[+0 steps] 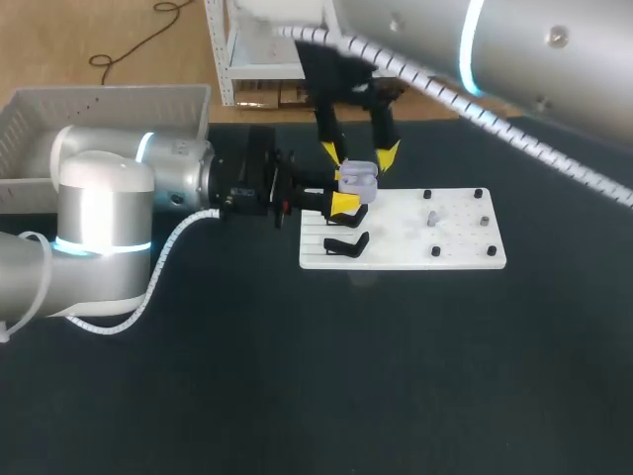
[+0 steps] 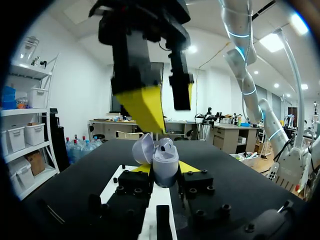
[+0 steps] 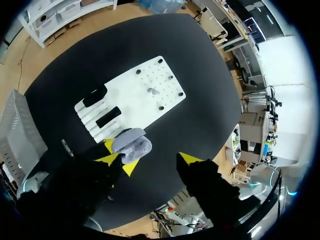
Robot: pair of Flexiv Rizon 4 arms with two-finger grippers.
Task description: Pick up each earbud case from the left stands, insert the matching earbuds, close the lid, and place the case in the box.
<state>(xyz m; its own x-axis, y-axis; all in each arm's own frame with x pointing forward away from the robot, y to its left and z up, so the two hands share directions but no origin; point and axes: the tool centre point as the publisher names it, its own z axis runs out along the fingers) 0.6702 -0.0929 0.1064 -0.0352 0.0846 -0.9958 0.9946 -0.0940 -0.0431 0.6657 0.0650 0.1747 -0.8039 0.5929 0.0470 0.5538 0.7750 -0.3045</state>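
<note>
Black worktop (image 1: 297,396) fills the scene, with a white board (image 1: 465,247) lying near its middle and a white box (image 1: 99,109) at its far left corner. The left gripper (image 1: 348,196) is clamped from both sides on a lavender earbud case (image 1: 358,178), holding it just above the board's left end, over the black stands (image 1: 346,244). The lid stands open in the left wrist view. The right gripper (image 1: 359,153) hangs just above the case, its fingers spread wide and holding nothing. A small pale piece (image 1: 432,216), probably an earbud, sits among the pegs on the board. I judge the task to be at an early stage: this case is lifted and opened, whether an earbud is already seated I cannot tell, and closing the lid and boxing the case remain to be done. No case shows in the box.
</note>
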